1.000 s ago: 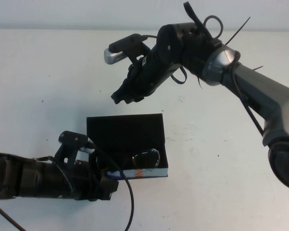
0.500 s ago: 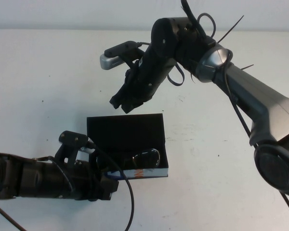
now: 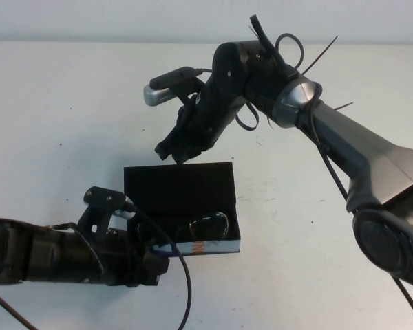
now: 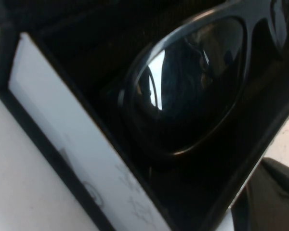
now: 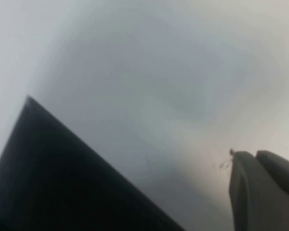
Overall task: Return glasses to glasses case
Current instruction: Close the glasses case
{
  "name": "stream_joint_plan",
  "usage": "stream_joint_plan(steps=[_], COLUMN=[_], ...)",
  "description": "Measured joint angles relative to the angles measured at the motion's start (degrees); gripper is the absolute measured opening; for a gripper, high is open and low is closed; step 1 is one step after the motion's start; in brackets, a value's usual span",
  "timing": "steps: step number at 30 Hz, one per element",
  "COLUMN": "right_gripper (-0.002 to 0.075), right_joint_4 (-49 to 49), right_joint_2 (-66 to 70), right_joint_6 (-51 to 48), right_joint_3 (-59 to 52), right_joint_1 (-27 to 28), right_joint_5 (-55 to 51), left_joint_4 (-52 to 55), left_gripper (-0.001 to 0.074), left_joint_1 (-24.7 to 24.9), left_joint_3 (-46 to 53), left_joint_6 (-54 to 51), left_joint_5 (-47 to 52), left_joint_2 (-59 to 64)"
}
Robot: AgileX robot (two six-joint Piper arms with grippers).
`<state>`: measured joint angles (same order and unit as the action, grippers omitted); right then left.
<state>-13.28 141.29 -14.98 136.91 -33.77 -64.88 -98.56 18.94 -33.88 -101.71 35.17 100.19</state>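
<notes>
The glasses case lies open in the middle of the table, its black lid tipped back and its white printed front facing me. The dark-framed glasses rest inside along its length; one lens fills the left wrist view. My left gripper is at the case's left front corner, shut on its end wall, with one finger outside it. My right gripper hangs shut and empty just above and behind the lid's back edge; its closed fingertips show over the table beside the lid.
The white table stretches bare to the right of the case and along the front. The right arm reaches in diagonally from the right, above the table behind the case. Cables hang from its wrist.
The right gripper has shifted a little left and down towards the lid's back edge, staying shut. The left arm, the case and the glasses have not moved.
</notes>
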Motion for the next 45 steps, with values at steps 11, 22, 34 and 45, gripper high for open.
stream_joint_plan(steps=[11, 22, 34, 45], right_gripper=[-0.0011, -0.0013, -0.0013, -0.0013], right_joint_4=[0.0, -1.86, -2.19, -2.61], right_joint_2=[0.27, 0.05, -3.96, -9.4], right_joint_6=[0.0, 0.0, 1.24, 3.18], right_joint_3=[0.0, 0.0, -0.5, -12.55], right_joint_1=[0.1, 0.21, -2.16, -3.54], right_joint_5=[-4.83, -4.96, -5.65, -5.77], left_joint_4=[0.0, 0.0, 0.0, -0.04], left_gripper=[-0.0001, -0.0001, -0.0001, -0.0001], left_joint_1=[0.0, 0.0, 0.0, 0.0], left_joint_3=[0.0, 0.0, 0.0, 0.0], left_joint_6=[0.0, 0.0, 0.0, 0.0], left_joint_5=[-0.1, -0.21, -0.37, -0.47], left_joint_2=[0.0, 0.0, 0.0, 0.0])
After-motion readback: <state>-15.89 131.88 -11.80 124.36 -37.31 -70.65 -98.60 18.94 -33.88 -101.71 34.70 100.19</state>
